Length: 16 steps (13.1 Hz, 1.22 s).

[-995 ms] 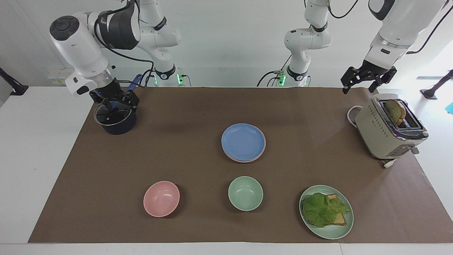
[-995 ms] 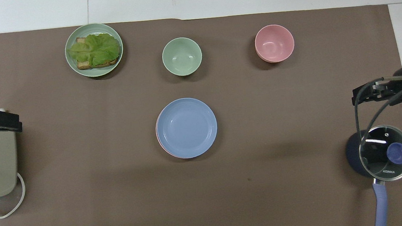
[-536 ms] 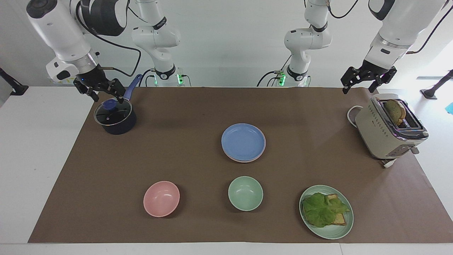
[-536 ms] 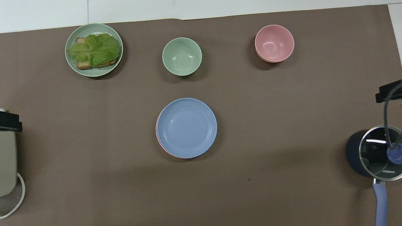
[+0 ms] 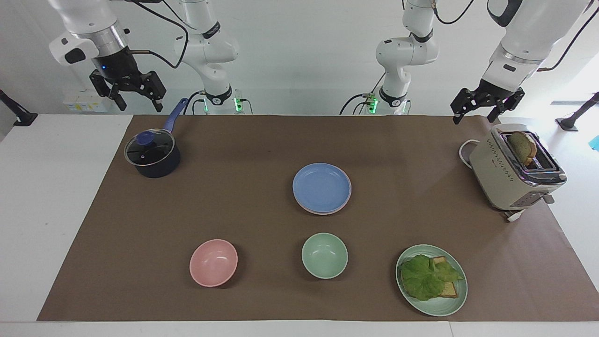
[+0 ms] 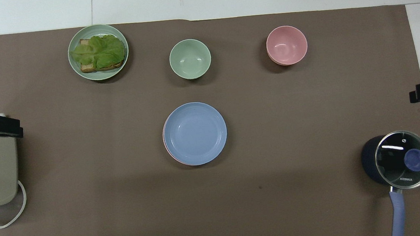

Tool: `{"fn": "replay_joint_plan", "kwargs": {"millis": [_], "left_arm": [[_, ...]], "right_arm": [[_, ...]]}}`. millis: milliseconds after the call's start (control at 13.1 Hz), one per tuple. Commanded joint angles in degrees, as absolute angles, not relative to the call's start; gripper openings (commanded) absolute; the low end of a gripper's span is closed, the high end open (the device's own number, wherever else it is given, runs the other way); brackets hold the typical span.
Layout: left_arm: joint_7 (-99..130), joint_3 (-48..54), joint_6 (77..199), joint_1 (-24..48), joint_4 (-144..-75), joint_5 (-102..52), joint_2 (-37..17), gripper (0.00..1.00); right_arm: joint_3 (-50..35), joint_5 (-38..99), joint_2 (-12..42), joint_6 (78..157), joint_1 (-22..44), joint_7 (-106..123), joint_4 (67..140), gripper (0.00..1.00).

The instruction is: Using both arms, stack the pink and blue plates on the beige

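Plates are sitting in one stack near the middle of the brown mat: we are seeing the blue plate on top, and under it a thin pink rim, the pink plate, is peeking out on the side toward the left arm's end of the desk. We are not making out a beige plate beneath them in either view, so we cannot tell whether one is lying there.

Both grippers are hanging in the air with nothing in them. We are reading the right gripper as open, its two fingers standing apart, above the desk's corner at the right arm's end, high over the side edge of the mat and near the dark saucepan, which is wearing its glass lid. We are reading the left gripper as open too, its fingers spread, over the corner at the left arm's end, above the toaster, which is holding a slice of bread.

Farther from the robots than the stack, a pink bowl, a green bowl and a green plate with lettuce and toast are lining up along the mat's edge.
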<state>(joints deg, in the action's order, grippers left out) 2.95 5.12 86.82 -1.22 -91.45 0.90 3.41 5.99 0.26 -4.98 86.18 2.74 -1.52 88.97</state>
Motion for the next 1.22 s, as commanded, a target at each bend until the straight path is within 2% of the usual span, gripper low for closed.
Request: {"fn": "replay_joint_plan", "kwargs": {"millis": [0,230,1148], "left_arm": [[2.4,5.6,85.6,-1.8,-90.9,2.0,3.7,1.00],[2.4,5.6,85.6,-1.8,-90.9,2.0,3.7,1.00],[2.4,5.6,85.6,-1.8,-91.0,2.0,3.7,1.00]], "right_arm": [[5.4,-1.7,-6.1,86.0,3.5,-1.9,90.6,1.00],[5.2,-1.1,-7.1,86.8,3.8,-2.5,93.8,1.00],[4.9,-2.2,-6.8,86.5,3.6,-1.8,93.3,1.00]]}}
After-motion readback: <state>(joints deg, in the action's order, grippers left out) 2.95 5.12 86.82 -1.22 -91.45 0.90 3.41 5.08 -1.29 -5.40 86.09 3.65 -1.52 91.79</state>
